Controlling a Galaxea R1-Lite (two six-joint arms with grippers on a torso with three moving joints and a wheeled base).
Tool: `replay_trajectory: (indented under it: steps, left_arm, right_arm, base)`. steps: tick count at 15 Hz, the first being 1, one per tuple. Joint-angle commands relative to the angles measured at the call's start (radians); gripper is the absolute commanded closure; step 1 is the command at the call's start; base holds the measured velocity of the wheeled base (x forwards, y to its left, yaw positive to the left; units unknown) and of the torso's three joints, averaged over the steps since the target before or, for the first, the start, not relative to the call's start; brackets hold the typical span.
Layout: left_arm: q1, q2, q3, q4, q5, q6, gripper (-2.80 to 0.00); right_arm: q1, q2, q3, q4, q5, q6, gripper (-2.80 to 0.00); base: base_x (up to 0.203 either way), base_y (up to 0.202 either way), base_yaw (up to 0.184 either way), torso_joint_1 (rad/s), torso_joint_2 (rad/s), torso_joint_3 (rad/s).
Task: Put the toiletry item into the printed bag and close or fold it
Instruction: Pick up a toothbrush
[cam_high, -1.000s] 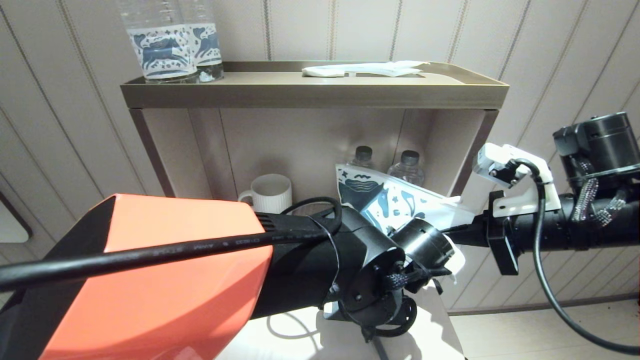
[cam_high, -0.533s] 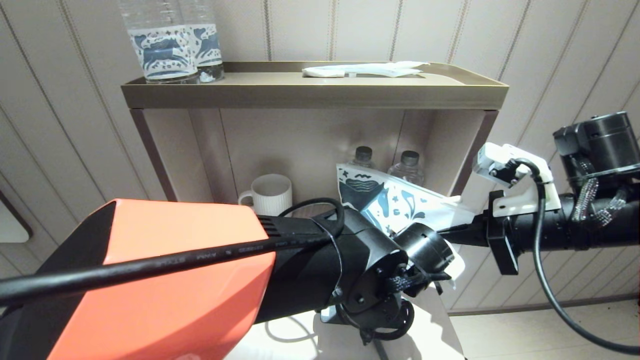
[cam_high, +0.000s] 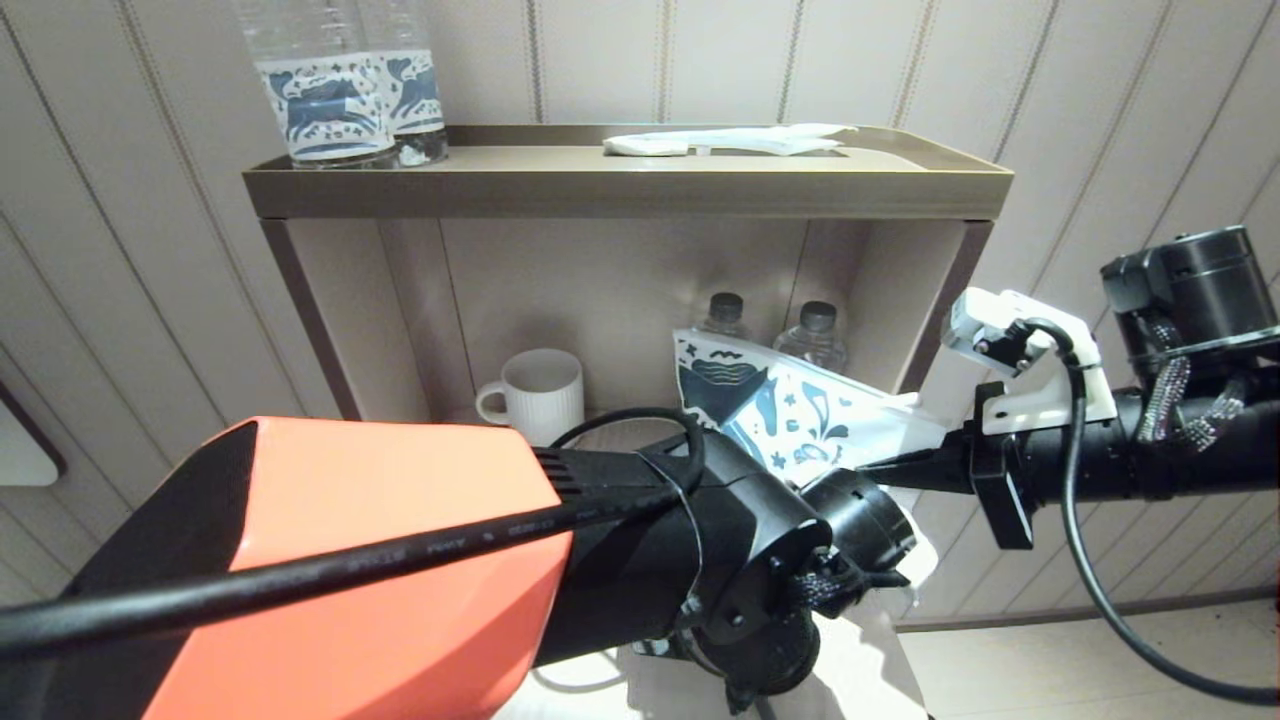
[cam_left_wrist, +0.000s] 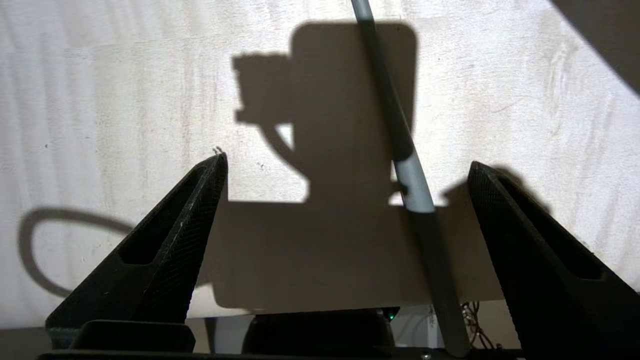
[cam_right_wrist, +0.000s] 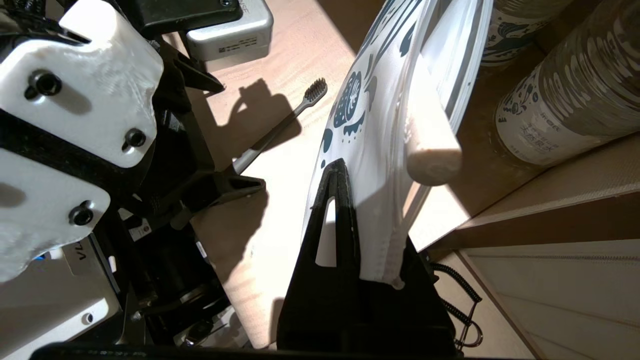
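The toothbrush (cam_left_wrist: 410, 175) lies flat on the pale table, its grey bristle head (cam_right_wrist: 315, 90) pointing toward the shelf. My left gripper (cam_left_wrist: 346, 160) hovers open just above it, with the handle running between the fingers, nearer one of them. In the head view the left wrist hides those fingers. The printed bag (cam_high: 775, 405) hangs tilted in the air in front of the lower shelf. My right gripper (cam_right_wrist: 337, 167) is shut on the bag's (cam_right_wrist: 370, 115) lower edge and comes in from the right (cam_high: 870, 465).
A brown shelf unit (cam_high: 620, 185) stands behind, carrying two horse-label bottles (cam_high: 325, 90) and a white wrapped packet (cam_high: 730, 138) on top. Its lower bay holds a white mug (cam_high: 540, 395) and two capped bottles (cam_high: 820, 335), close behind the bag.
My left arm has shifted slightly right and lower over the table. The right gripper and the bag have barely moved.
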Motion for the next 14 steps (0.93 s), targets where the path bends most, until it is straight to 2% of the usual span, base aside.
replay_trajectory:
  steps: [1,4,5,6,14]
  left_arm:
    - [0.001,0.016,0.002,0.021,0.05,-0.004,-2.8]
    - [0.003,0.018,0.0,0.023,0.068,-0.003,-2.8]
    - [0.002,0.018,0.002,0.023,0.068,-0.003,-0.96]
    - [0.001,0.019,0.0,0.022,0.068,-0.003,0.0]
    - [0.012,0.011,0.0,0.005,0.069,-0.001,0.0]
  right_arm:
    - [-0.001,0.001,-0.002,0.001,0.004,-0.003,0.0]
    - [-0.001,0.001,-0.004,0.001,0.004,-0.003,0.0]
    - [-0.001,0.001,-0.004,0.001,0.004,-0.003,0.0]
    - [-0.001,0.001,-0.004,0.001,0.004,-0.003,0.0]
    - [-0.001,0.001,-0.008,0.001,0.004,-0.003,0.0]
  base:
    - [0.0,0.0,0.0,0.0,0.0,0.0]
    - [0.0,0.0,0.0,0.0,0.0,0.0]
    - [0.0,0.0,0.0,0.0,0.0,0.0]
    - [0.0,0.0,0.0,0.0,0.0,0.0]
    - [0.0,0.0,0.0,0.0,0.0,0.0]
